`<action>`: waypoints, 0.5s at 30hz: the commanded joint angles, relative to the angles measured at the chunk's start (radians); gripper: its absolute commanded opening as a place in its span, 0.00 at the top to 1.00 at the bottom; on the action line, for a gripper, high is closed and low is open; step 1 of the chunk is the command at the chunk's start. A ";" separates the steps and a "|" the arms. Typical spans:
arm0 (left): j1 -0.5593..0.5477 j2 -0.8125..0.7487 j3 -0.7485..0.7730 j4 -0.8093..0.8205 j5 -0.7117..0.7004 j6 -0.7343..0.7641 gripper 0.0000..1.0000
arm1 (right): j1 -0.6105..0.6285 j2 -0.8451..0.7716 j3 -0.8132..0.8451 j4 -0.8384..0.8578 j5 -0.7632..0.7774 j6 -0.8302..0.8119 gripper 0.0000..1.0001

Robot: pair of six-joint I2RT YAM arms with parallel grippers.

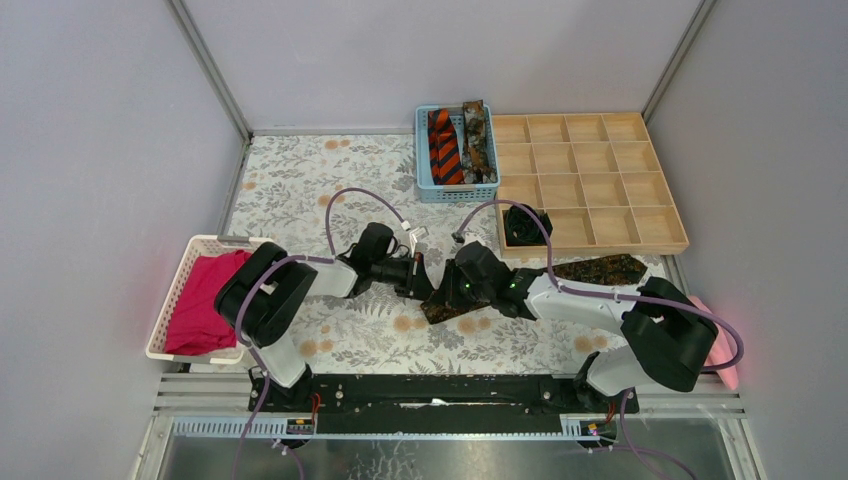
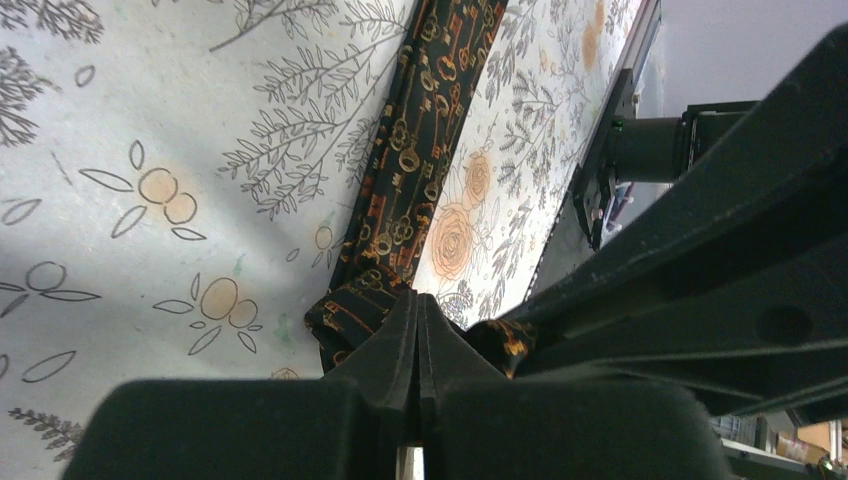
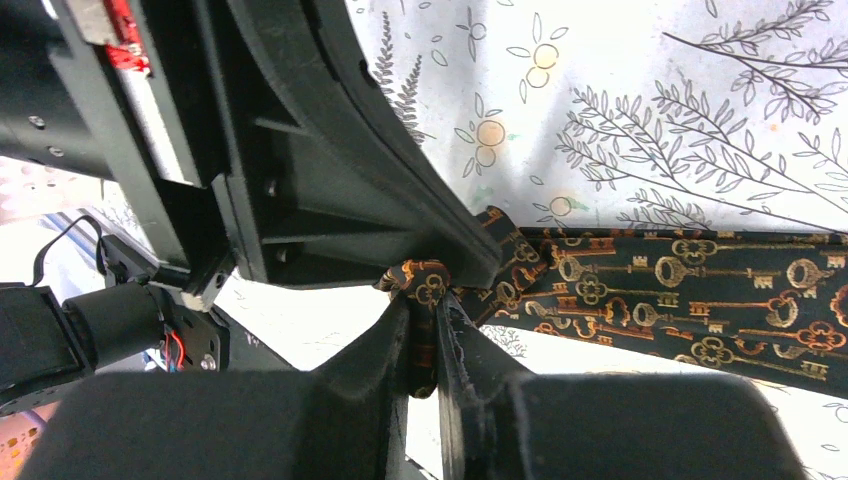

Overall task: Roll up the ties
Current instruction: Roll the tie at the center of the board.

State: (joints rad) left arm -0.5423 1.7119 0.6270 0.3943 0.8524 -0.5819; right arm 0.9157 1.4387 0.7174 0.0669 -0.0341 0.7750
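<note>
A dark brown tie (image 1: 600, 269) with gold keys lies as a long strip across the patterned tablecloth, its left end bunched between both grippers. My left gripper (image 1: 420, 283) is shut, its tips (image 2: 418, 300) pinched into the bunched end of the tie (image 2: 420, 150). From the right, my right gripper (image 1: 447, 290) is shut on a fold of the same end (image 3: 425, 305); the strip (image 3: 700, 300) runs off to the right. A black coiled tie (image 1: 527, 225) sits in a tray compartment. An orange-and-black striped tie (image 1: 443, 148) and a mottled brown one (image 1: 477, 140) lie in the blue basket.
The blue basket (image 1: 425, 185) stands at the back centre. Beside it is the wooden compartment tray (image 1: 600, 180). A white basket (image 1: 180, 290) at the left holds a magenta cloth (image 1: 205, 300). A pink cloth (image 1: 715, 330) shows behind the right arm's base.
</note>
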 commanded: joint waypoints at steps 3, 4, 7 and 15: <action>-0.018 -0.015 -0.012 -0.045 0.055 0.042 0.97 | -0.043 -0.032 -0.029 0.055 0.022 -0.011 0.83; -0.018 -0.014 -0.013 -0.047 0.056 0.045 0.97 | -0.048 -0.038 -0.035 0.053 0.028 -0.009 0.84; -0.019 -0.012 -0.010 -0.025 0.078 0.036 0.97 | -0.060 -0.056 -0.045 0.051 0.029 -0.011 0.84; -0.019 0.053 0.034 0.046 0.175 -0.002 0.97 | -0.078 0.004 0.045 0.000 0.029 -0.022 0.84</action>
State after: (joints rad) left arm -0.5446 1.7264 0.6376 0.3981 0.9085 -0.5667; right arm 0.8665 1.4109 0.6830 0.0597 -0.0475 0.7715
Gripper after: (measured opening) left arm 0.033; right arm 0.164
